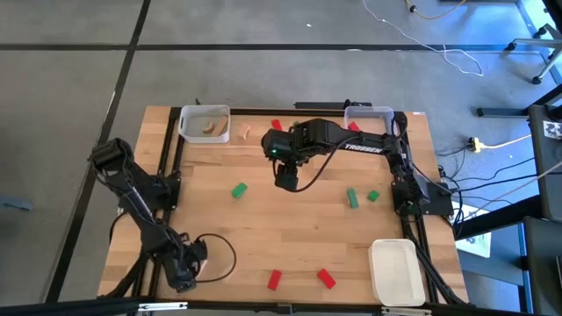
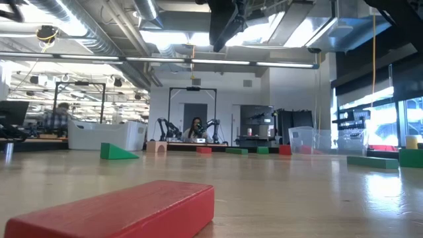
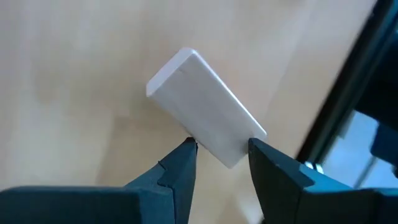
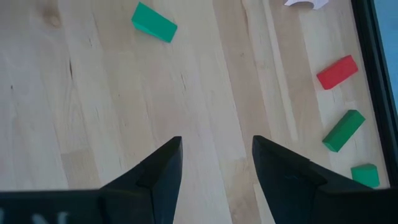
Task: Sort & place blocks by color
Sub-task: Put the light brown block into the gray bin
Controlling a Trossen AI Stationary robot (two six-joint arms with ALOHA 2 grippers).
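High view: right gripper [image 1: 287,183] at table [image 1: 290,237] centre, fingers apart, empty; green block [image 1: 239,190] at its 9 o'clock; left gripper [image 3: 221,155] clamped on a white block [image 3: 205,115].

An overhead camera is looking straight down on the whole table [image 1: 290,237]; a table-level camera is facing the room behind; both wrist cameras are peering close at the wood, the right one sharing green blocks [image 4: 154,22] with overhead.

Both arms are dark, jointed and boxy. The right arm [image 1: 351,142] carries white "TROSSEN" lettering along one link, and a black cable loops beside the left arm [image 1: 140,206]. Each tool ends in two dark, wedge-shaped fingers [image 4: 155,171].
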